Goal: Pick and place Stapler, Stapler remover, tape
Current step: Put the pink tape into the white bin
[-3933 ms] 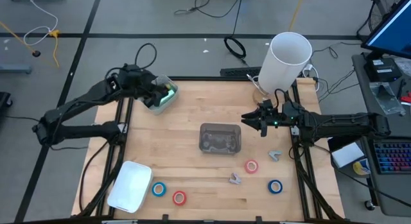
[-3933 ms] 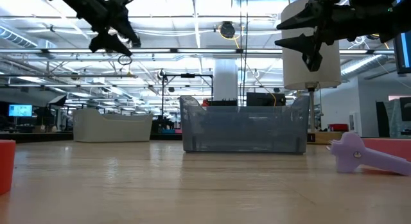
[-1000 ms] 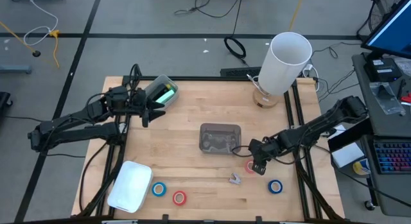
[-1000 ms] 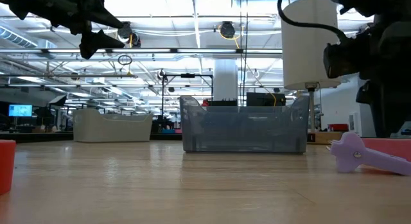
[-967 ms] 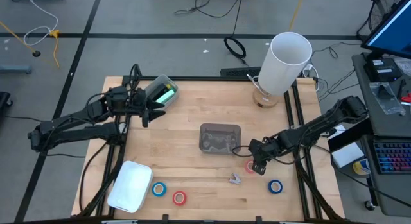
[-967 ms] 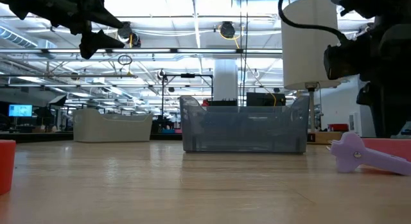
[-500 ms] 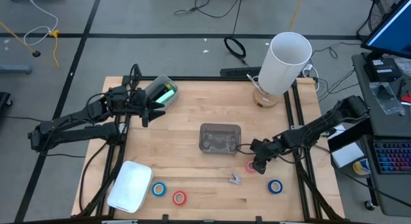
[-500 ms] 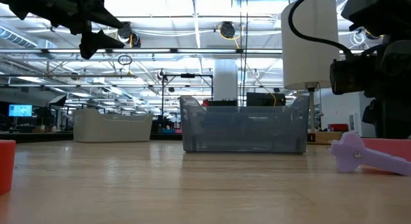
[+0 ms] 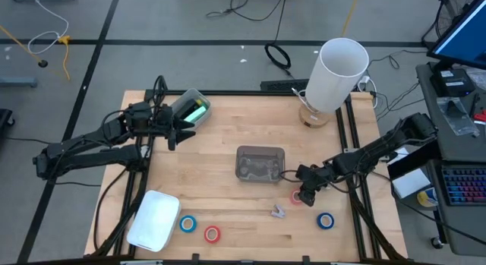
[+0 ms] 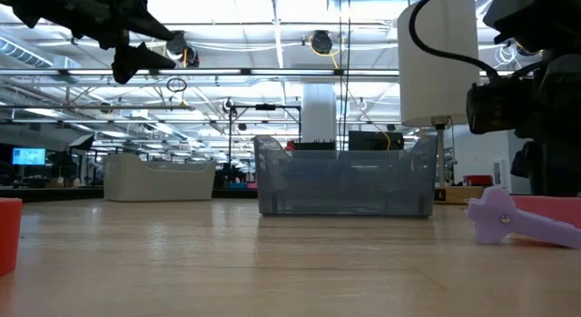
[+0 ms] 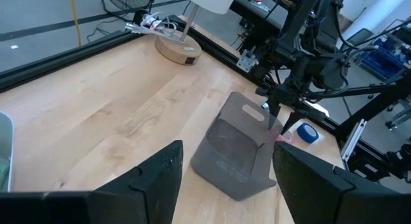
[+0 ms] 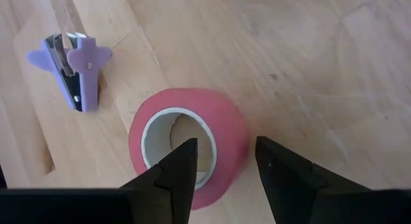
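Now right claw [image 9: 301,197] is low over the pink tape [image 12: 189,147] near the tabletop's [image 9: 228,136] front right, fingers parted on either side of the roll's right wall, not gripping it. Purple staple remover [image 12: 74,68] lies just beside that roll. Grey bin [image 9: 260,163] sits mid-tabletop. Left claw [image 9: 173,132] hangs partly open and empty at back left, near the tray holding the green stapler [image 9: 196,111]. Blue tape [image 9: 325,220] lies near the right claw

no readable text, no labels, no brands, no numbers on anything in view
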You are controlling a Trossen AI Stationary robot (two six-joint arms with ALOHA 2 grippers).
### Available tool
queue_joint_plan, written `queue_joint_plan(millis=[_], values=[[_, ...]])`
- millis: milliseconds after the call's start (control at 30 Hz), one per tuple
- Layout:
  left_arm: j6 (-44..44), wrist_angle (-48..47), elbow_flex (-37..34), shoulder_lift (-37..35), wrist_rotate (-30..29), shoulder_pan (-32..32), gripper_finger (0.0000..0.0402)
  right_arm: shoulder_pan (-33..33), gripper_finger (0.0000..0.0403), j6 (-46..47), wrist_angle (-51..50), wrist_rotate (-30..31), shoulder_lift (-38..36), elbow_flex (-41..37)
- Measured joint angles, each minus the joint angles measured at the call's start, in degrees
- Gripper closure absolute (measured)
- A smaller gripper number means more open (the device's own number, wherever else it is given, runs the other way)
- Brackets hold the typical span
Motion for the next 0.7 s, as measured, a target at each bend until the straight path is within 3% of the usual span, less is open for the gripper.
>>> queue_joint_plan(millis=[300, 700], values=[[-0.2, -0.2, 0.0, 0.0, 0.0, 0.0, 0.0160, -0.3, 0.0255, 1.5, -1.6, -0.3, 0.0, 0.0], [-2.3, -0.2, 0.0, 0.0, 0.0, 0.0, 0.0160, -0.3, 0.0369, 4.6, -4.0, -2.3, -0.8, 0.0]])
